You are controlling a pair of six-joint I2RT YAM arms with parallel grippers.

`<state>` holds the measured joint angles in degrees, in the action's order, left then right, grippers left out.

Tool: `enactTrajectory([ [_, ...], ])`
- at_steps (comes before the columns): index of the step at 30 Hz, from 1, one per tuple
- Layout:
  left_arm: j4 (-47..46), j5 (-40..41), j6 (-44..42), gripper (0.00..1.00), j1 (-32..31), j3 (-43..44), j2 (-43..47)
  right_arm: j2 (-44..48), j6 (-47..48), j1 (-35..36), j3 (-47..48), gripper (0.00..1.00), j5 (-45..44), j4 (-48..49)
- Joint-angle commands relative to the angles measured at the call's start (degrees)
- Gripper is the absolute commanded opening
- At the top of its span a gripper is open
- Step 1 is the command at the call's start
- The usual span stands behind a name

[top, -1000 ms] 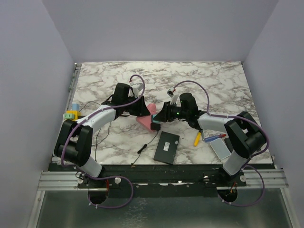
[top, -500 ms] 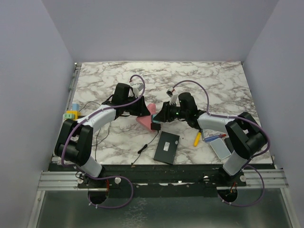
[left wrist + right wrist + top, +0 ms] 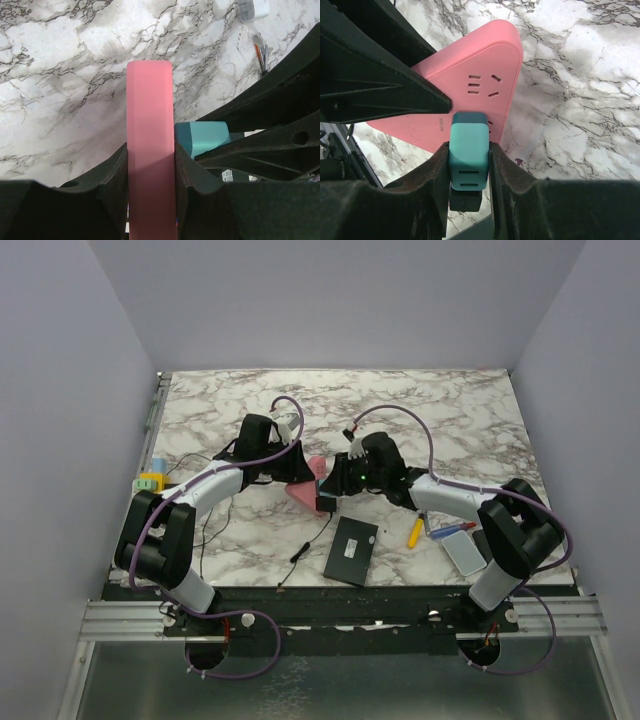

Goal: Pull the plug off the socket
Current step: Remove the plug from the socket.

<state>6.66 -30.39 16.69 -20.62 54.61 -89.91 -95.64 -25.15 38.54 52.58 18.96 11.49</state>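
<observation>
Right gripper (image 3: 469, 162): clamped on the teal plug (image 3: 468, 135), with its two black fingers (image 3: 436, 185) pressed flat against the plug's sides.
What it grips: a small rounded block. Its far end touches the face of the pink socket (image 3: 485, 70), and two slots show on its near face. The contact hides whether its prongs sit inside the socket.
Left gripper (image 3: 150, 167): closed on the pink socket, with one black finger (image 3: 112, 185) against each broad face. From the left wrist the socket appears edge-on, as a narrow pink bar running away from the camera.
Socket shape: flat and roughly triangular with rounded corners. Several groups of slots show on the face turned toward the right wrist camera.
Plug position: against the lower part of that slotted face, just beside the tip of a finger gripping the socket.
Where this happens: near the middle of the marble table (image 3: 460, 420), between the two arms. Both arms reach inward from the near edge and meet at the socket.
In front of the socket: a flat black rectangle (image 3: 351, 551) lies on the table toward the near edge.
Beside the right arm: a yellow item (image 3: 414, 532), a blue and red item (image 3: 452, 530) and a white rectangular device (image 3: 466, 554) lie close together.
Left side: small yellow, green and blue blocks (image 3: 152, 480) sit at the table's edge, and a thin black cable (image 3: 308, 543) trails over the marble.
</observation>
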Motion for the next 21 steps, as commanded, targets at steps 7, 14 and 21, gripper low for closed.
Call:
enactTrajectory([
  [7,-0.9,4.0,-3.0,0.00,0.2,0.1,0.1,-0.5,3.4,4.6,5.8,0.00,-13.2,-11.4],
  [14,-0.8,4.0,-3.1,0.00,0.2,0.1,0.2,-1.4,4.0,6.5,8.0,0.00,-17.3,-15.4],
  [21,-0.8,4.1,-3.3,0.00,0.2,0.1,0.5,-0.6,2.8,6.6,6.9,0.00,-16.5,-14.1],
])
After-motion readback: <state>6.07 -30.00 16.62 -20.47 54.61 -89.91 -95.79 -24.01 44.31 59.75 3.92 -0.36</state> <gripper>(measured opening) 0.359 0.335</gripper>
